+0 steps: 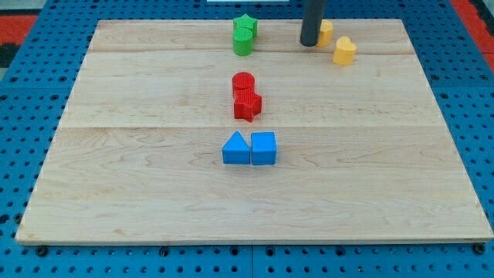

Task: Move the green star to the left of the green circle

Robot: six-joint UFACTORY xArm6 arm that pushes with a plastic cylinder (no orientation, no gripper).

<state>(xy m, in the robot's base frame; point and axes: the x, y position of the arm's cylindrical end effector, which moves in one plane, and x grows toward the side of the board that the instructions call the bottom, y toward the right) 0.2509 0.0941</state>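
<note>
The green star (pixel 246 25) sits near the board's top edge, just left of centre. The green circle (pixel 242 42) touches it directly below. My tip (pixel 309 43) is at the view's top, to the right of both green blocks and apart from them. It stands just left of a yellow block (pixel 326 32), touching or nearly touching it.
A yellow heart-like block (pixel 344 51) lies right of my tip. A red circle (pixel 243 83) and a red star (pixel 248 105) touch mid-board. A blue triangle (pixel 236 148) and a blue cube (pixel 263 147) sit side by side below them. The wooden board (pixel 116 170) lies on a blue pegboard.
</note>
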